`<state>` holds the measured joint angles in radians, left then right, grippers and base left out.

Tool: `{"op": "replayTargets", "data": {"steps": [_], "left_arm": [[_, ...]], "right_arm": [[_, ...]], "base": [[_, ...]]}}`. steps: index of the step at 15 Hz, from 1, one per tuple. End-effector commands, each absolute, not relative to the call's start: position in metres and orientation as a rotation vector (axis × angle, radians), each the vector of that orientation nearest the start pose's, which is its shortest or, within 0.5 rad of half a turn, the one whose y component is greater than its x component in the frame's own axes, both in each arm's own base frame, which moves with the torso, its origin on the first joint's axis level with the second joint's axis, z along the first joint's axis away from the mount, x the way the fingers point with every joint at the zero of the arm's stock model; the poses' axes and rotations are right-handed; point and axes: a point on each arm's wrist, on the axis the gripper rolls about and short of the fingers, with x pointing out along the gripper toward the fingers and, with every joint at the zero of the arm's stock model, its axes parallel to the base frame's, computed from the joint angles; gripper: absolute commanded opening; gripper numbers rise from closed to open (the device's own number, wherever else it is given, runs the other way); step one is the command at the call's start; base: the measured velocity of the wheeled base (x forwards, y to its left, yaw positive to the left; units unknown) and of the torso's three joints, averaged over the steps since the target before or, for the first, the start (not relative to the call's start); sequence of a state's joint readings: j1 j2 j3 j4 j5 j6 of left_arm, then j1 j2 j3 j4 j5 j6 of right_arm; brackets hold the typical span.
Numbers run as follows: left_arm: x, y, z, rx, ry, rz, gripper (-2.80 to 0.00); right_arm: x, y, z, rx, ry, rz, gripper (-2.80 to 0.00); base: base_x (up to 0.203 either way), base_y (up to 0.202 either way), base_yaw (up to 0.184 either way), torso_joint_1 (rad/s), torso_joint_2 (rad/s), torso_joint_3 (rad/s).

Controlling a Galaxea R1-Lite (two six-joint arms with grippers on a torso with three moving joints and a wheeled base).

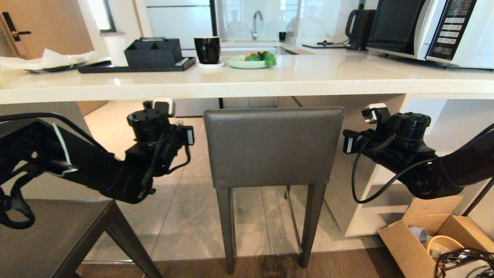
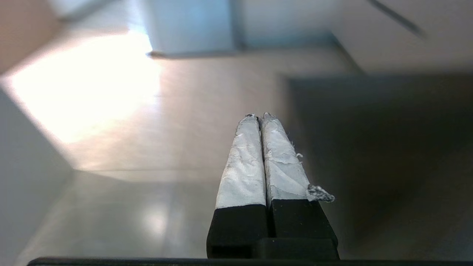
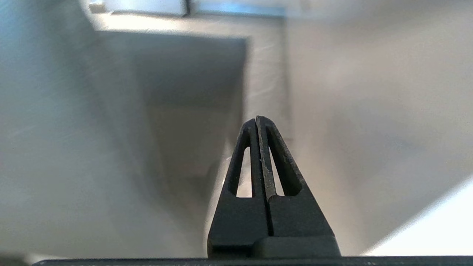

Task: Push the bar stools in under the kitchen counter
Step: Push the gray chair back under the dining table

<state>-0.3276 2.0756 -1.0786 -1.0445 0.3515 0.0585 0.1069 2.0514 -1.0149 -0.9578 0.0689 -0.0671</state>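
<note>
The bar stool (image 1: 273, 148) stands straight ahead with its backrest facing the robot, the top edge just under the lip of the kitchen counter (image 1: 247, 83) and the seat reaching in beneath the slab. It looks largely pushed in; how deep the seat sits cannot be judged, because the backrest hides it. The front legs are mostly hidden as well; only the two rear legs show clearly.

The left gripper (image 2: 259, 117) hangs just beside the backrest's left edge and the right gripper (image 3: 256, 119) just beside its right edge, neither touching it in the head view. Both have their fingers pressed together, holding nothing. That fits a pushing job: closed fingers make a firm, blunt tip for shoving, and one arm on each flank would keep the stool square to the counter. In the head view the fingers themselves are hidden behind the wrists.

A second stool (image 1: 58, 231) is cut off at the lower left, only part of its seat and a leg showing, so it probably still needs pushing in.

On the counter sit a black mug (image 1: 207, 49), a green plate of vegetables (image 1: 247, 61), a black tray (image 1: 135, 66) and a microwave (image 1: 424, 29). A cardboard box (image 1: 428, 227) on the floor at lower right is partly cut off
</note>
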Motion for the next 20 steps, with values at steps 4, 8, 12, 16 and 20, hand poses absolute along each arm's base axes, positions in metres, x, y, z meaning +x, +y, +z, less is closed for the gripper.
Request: {"op": "replayTargets", "data": {"steps": [4,8,12,16,20], "left_arm": [[0.351,-0.104,0.161,0.045,-0.024,0.042,-2.80],[0.319,-0.110,0.177,0.027,-0.045,0.003,-2.80],[0.252,-0.121,0.191,0.014,-0.052,-0.059,-2.80],[0.202,-0.110,0.201,0.008,-0.066,-0.077,-2.80],[0.165,-0.089,0.194,0.019,-0.050,-0.080,-2.80]], "right_arm": [[0.372,0.017,0.158,-0.049,0.068,0.115,-2.80],[0.339,0.018,0.173,-0.053,0.059,0.116,-2.80],[0.279,0.020,0.187,-0.058,0.046,0.082,-2.80],[0.228,0.021,0.192,-0.058,0.024,0.053,-2.80],[0.194,0.018,0.184,-0.058,0.036,0.049,-2.80]], "base": [[0.000,0.000,0.000,0.000,0.00,0.000],[0.000,0.000,0.000,0.000,0.00,0.000],[0.000,0.000,0.000,0.000,0.00,0.000],[0.000,0.000,0.000,0.000,0.00,0.000],[0.000,0.000,0.000,0.000,0.00,0.000]]}}
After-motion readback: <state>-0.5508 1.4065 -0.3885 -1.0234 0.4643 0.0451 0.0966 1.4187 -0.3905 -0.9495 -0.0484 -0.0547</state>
